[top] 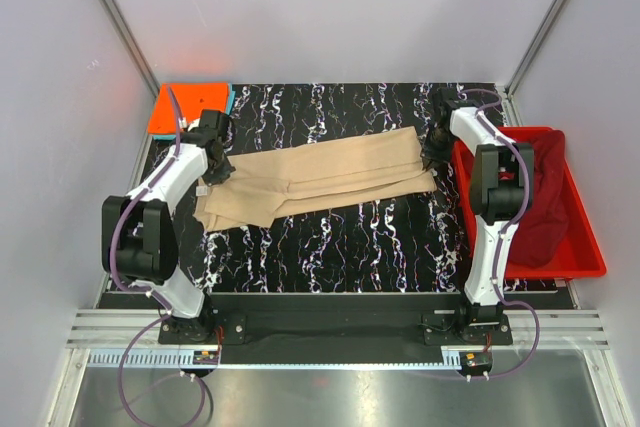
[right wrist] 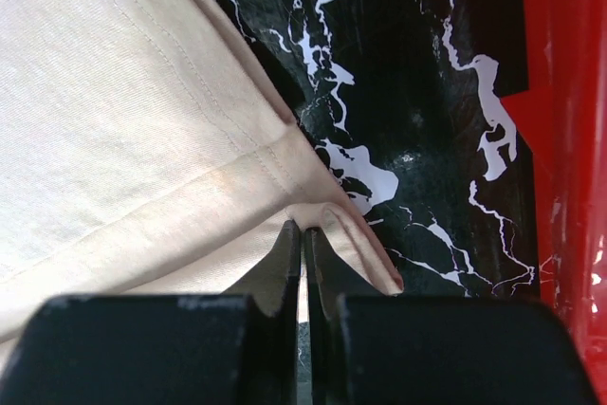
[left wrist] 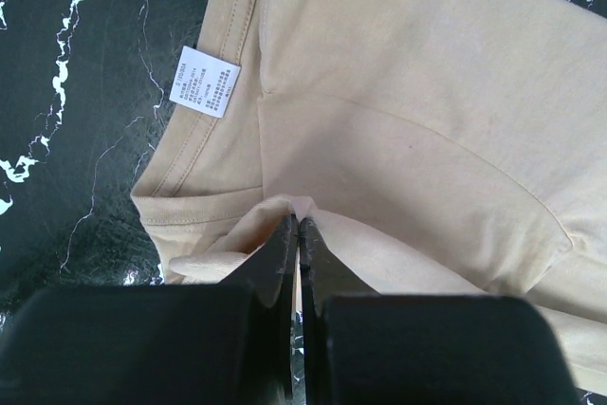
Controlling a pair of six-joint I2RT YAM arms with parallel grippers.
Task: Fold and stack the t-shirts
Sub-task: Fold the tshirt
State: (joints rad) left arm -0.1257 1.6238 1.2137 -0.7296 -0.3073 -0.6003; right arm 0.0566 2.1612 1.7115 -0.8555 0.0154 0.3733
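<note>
Top view: tan t-shirt (top: 320, 179) lies folded lengthwise across the table (top: 380, 242); maroon t-shirt (top: 542, 209) in red bin (top: 588, 252); left wrist: my left gripper (left wrist: 298, 227) pinched closed on cloth beside the collar; right wrist: my right gripper (right wrist: 303, 230) pinched closed on a hem corner.

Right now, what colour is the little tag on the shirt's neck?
The tag is white with grey print, on the tan t-shirt. Left wrist view shows it best.
</note>
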